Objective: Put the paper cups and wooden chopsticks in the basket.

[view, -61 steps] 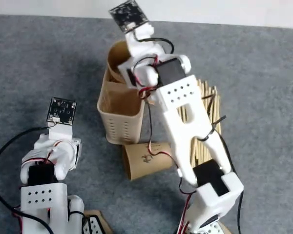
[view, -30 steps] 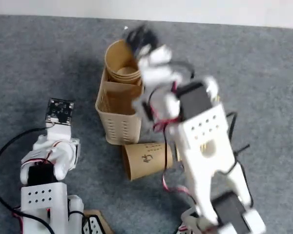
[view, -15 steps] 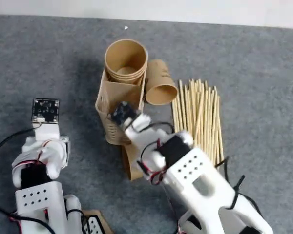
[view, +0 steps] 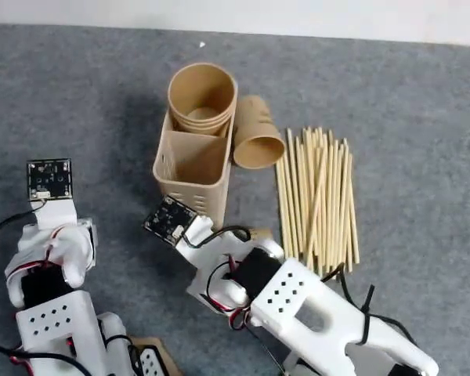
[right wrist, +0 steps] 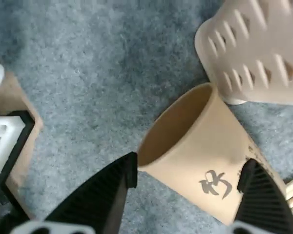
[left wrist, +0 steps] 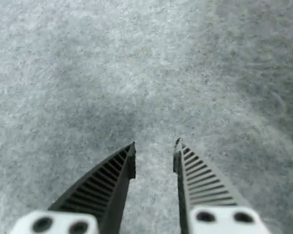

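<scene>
A tan slotted basket stands on the grey carpet with a stack of paper cups in its far compartment. Against its right side lies another paper cup, and a bundle of wooden chopsticks lies further right. The right arm is low in front of the basket. In the right wrist view a cup lies on its side beside the basket, and my right gripper is open with one finger on either side of the cup. My left gripper is open over bare carpet.
The left arm sits at the front left, apart from the basket. A piece of brown cardboard lies at the front edge between the arm bases and appears in the right wrist view. A white strip borders the carpet at the back.
The right arm has pulled back from above the basket and come down in front of it, over the cup lying there. The left arm has shifted a little to the left.
</scene>
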{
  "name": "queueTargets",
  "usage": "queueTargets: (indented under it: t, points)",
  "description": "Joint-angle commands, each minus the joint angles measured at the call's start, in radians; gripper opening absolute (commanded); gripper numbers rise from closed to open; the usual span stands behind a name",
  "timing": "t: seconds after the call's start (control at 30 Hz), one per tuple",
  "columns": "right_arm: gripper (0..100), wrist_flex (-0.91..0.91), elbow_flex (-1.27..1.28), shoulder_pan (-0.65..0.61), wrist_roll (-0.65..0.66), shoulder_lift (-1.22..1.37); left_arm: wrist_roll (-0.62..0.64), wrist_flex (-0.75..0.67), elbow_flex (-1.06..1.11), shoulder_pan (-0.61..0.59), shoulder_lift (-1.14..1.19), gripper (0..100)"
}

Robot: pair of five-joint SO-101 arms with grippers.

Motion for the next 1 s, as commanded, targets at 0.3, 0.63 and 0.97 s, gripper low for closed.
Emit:
queueTargets:
  t: [0.3, 0.63, 0.97]
  points:
    - [32.7, -0.335, 0.213, 0.180, -0.011, 0.028, 0.011, -0.015, -0.044, -0.010, 0.001, 16]
    - [14.9, -0.202, 0.137, 0.456, -0.005, 0.008, 0.012, -0.012, -0.038, 0.036, 0.001, 16]
    - [0.5, -0.067, -0.081, 0.656, 0.114, -0.021, 0.012, -0.009, -0.038, 0.038, 0.001, 16]
